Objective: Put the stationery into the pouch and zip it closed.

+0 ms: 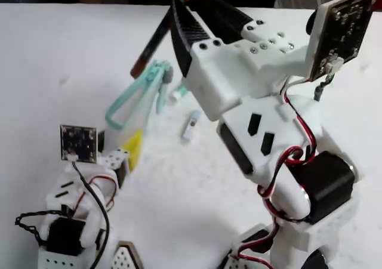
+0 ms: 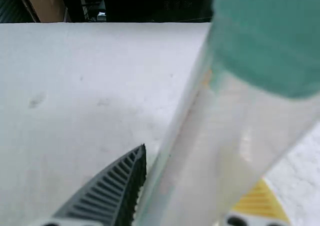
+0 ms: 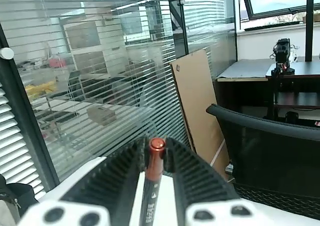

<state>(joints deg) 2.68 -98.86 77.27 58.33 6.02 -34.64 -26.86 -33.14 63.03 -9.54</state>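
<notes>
Closest to my base, my left gripper (image 1: 128,145) is clamped on the near end of the clear, teal-zippered pouch (image 1: 136,96). The pouch slants away from me over the white table (image 1: 59,60). Just past its side, a small white-and-teal stationery piece (image 1: 190,126) lies loose on the table. Farther off and raised high, my right gripper (image 3: 155,153) is closed around a dark pen (image 3: 151,186). Its orange end pokes up between my fingers, and its lower end hangs near the pouch's far tip.

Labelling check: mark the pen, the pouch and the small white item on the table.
pen (image 3: 150,186), right wrist view, its barrel.
pouch (image 1: 138,101), high view, its clear middle.
small white item (image 1: 191,124), high view, its middle.
</notes>
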